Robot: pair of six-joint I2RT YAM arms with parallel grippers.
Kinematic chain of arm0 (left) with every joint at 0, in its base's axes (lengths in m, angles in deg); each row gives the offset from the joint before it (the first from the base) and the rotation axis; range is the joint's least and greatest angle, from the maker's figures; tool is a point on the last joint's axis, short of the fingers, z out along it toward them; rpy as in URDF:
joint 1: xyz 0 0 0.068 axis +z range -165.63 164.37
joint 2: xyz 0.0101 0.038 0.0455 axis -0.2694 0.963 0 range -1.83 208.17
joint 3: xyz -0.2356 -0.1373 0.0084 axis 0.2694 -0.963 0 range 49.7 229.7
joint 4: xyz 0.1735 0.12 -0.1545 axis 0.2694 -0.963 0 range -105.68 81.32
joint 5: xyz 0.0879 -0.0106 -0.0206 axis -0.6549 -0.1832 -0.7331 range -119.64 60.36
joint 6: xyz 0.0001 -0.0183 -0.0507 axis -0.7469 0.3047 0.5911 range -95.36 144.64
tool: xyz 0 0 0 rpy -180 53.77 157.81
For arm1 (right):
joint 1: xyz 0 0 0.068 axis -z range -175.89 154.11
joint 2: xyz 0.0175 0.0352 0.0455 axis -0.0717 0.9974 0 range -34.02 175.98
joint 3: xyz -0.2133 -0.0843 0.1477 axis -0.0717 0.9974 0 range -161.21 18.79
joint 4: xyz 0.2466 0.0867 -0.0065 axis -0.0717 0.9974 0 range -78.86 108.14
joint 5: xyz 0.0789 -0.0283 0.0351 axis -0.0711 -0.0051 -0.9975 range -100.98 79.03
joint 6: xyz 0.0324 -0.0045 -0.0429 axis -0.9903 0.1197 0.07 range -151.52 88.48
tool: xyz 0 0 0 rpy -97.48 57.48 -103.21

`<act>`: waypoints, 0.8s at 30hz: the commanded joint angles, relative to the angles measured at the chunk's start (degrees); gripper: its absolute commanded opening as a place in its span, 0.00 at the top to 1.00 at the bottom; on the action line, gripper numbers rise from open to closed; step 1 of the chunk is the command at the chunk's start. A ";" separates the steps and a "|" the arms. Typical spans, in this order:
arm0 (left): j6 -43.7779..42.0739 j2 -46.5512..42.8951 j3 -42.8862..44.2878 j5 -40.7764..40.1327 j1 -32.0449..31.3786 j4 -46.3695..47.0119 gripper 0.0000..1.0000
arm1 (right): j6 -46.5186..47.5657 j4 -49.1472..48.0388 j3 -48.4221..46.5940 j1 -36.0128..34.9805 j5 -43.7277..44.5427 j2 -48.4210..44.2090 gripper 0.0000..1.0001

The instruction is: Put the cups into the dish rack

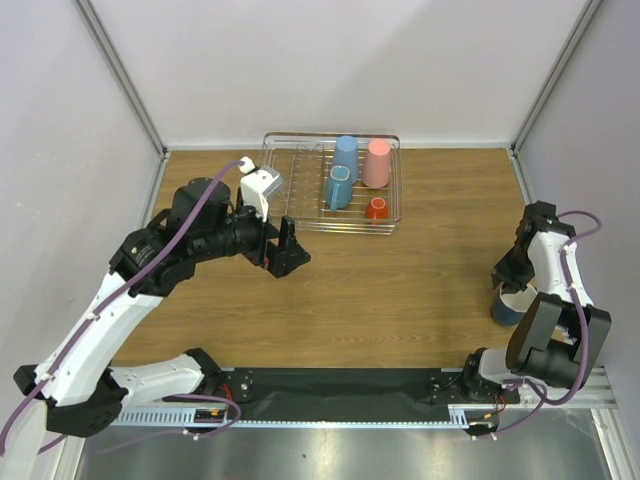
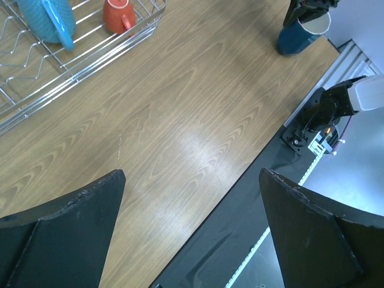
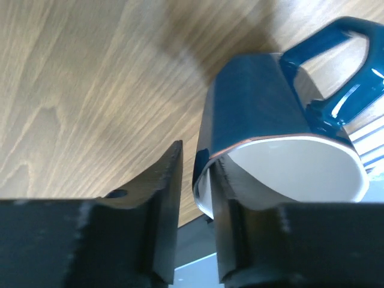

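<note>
A dark blue, white-lined mug [image 1: 512, 306] [image 3: 258, 96] stands on the table at the right, near the front edge. My right gripper [image 1: 512, 285] [image 3: 198, 157] straddles its wall with one finger inside the rim. The other finger is outside, and a thin gap still shows there. The dish rack [image 1: 290, 150] at the back holds a light blue tumbler [image 1: 345, 155], a teal cup [image 1: 338, 188], a pink tumbler [image 1: 377, 162] and a small orange cup [image 1: 376, 208]. My left gripper [image 1: 285, 250] [image 2: 192, 174] hovers wide open and empty in front of the rack's left part.
Grey walls with metal posts close in the table on the left, right and back. A black mat and a metal rail [image 1: 330, 400] run along the near edge between the arm bases. The left wrist view also shows the rack's corner [image 2: 72, 72] and the far mug [image 2: 297, 39].
</note>
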 commanded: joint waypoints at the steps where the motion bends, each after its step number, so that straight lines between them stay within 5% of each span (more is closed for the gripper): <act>1: -1.21 0.92 2.72 -1.07 0.71 -0.58 0.00 | -1.19 -1.75 -0.51 -2.51 0.35 0.49 0.74; 6: -0.77 2.15 3.52 -1.07 1.32 -0.58 0.00 | -4.09 -0.17 -3.32 -11.38 2.18 2.42 1.00; 14: 1.08 4.08 5.36 -0.81 3.00 -0.85 0.00 | -8.48 7.56 -20.00 -36.78 10.19 8.29 1.00; 24: 5.99 9.09 9.58 -3.35 5.98 -3.56 0.00 | -3.66 7.32 -33.38 -61.74 2.47 22.54 1.00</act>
